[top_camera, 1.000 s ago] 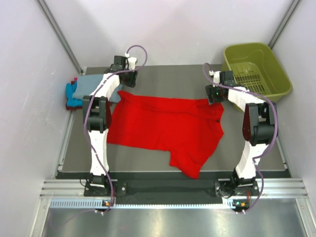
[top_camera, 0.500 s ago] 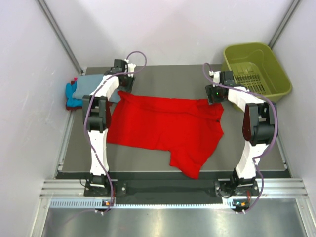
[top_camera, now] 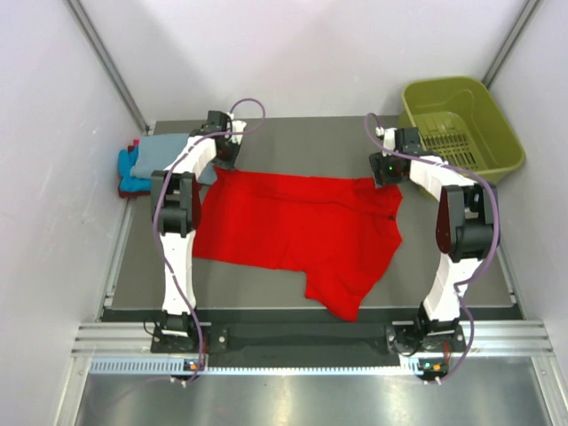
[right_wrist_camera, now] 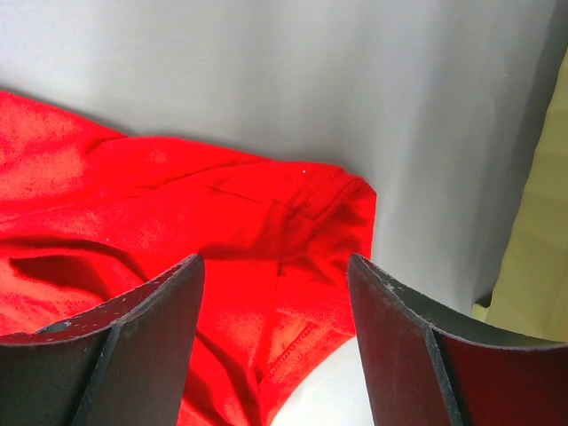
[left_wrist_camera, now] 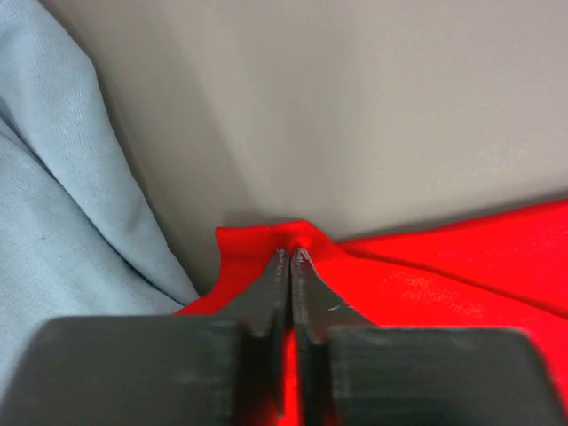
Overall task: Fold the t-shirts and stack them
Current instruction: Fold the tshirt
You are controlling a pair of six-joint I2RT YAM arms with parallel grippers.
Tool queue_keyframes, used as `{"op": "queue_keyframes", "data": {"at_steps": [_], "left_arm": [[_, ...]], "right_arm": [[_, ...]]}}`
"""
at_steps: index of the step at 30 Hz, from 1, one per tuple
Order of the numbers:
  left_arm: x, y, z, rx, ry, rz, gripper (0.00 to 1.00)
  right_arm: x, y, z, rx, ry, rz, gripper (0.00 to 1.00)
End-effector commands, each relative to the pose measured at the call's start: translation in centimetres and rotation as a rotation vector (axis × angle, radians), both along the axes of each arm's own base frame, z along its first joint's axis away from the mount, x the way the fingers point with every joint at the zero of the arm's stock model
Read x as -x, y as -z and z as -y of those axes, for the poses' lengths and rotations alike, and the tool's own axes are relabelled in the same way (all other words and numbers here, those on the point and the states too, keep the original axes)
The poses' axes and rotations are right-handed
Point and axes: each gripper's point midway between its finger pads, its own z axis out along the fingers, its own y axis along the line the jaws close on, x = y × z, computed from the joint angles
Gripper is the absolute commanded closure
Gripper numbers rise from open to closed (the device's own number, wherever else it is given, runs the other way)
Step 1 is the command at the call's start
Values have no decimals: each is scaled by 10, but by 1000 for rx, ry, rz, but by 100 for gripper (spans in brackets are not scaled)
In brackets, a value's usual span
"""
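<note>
The red t-shirt (top_camera: 293,226) lies spread out and crumpled over the middle of the dark mat. My left gripper (top_camera: 227,161) is at the shirt's far left corner and is shut on a pinch of red cloth (left_wrist_camera: 293,238); in the wrist view the jaws (left_wrist_camera: 291,259) meet with red fabric between them. My right gripper (top_camera: 384,175) hangs open over the shirt's far right corner (right_wrist_camera: 337,200), with the fingers on either side of the hem and not touching it. A folded grey-blue t-shirt (top_camera: 169,153) lies at the far left on top of a turquoise one (top_camera: 131,174).
An olive-green plastic basket (top_camera: 461,124) stands at the far right corner, and its rim shows at the right edge of the right wrist view (right_wrist_camera: 543,266). The grey-blue shirt (left_wrist_camera: 53,204) lies just left of my left gripper. White walls close in three sides.
My left gripper has shut on the red shirt's far left corner after dropping slightly toward it. The right arm and the shirt have not moved.
</note>
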Motion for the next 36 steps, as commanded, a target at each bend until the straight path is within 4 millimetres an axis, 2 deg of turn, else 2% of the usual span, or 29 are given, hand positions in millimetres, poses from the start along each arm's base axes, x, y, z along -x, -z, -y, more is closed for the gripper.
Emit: {"op": "queue_keyframes", "data": {"at_steps": [1, 5, 6, 8, 9, 11, 12, 13, 14, 16, 17, 20, 23, 29, 33, 35, 36], "left_arm": [[2, 1, -4, -5, -2, -21, 100], [-2, -19, -4, 0, -5, 19, 100], [-4, -33, -5, 4, -7, 49, 100], [-3, -45, -5, 7, -10, 67, 100], [-3, -60, -5, 11, -11, 97, 100], [4, -64, -5, 12, -12, 96, 100], [8, -75, -5, 15, -14, 114, 100], [11, -77, -6, 16, -15, 115, 100], [19, -71, -7, 13, -16, 96, 100], [26, -78, -8, 14, -19, 100, 100], [34, -71, -8, 10, -18, 77, 100], [48, -67, -8, 14, -15, 49, 100], [53, -61, -7, 22, -14, 27, 100], [46, -50, -1, 46, -15, 8, 99], [38, -35, 1, 45, -11, -11, 99], [29, -37, 0, 42, -14, 7, 95], [27, -31, 2, 42, -14, 2, 91]], "right_arm": [[-12, -12, -6, -5, -7, 50, 34], [-13, -13, -8, -6, -9, 53, 34], [-13, -12, -8, -5, -8, 52, 34], [-13, -12, -9, -6, -10, 50, 34], [-14, -12, -9, -7, -11, 50, 34], [-14, -9, -9, -9, -13, 43, 34], [-14, -10, -10, -11, -13, 45, 34], [-14, -9, -11, -11, -14, 43, 34], [-15, -10, -11, -12, -15, 46, 34], [-16, -10, -12, -14, -18, 47, 34], [-16, -11, -12, -14, -18, 50, 34], [-14, -11, -14, -14, -22, 49, 34], [-10, -8, -16, -16, -27, 42, 34], [-9, -9, -17, -12, -30, 46, 34], [-9, -8, -15, 1, -28, 48, 34], [-9, -7, -15, 5, -28, 46, 33], [-8, -6, -14, 6, -28, 43, 34]]}}
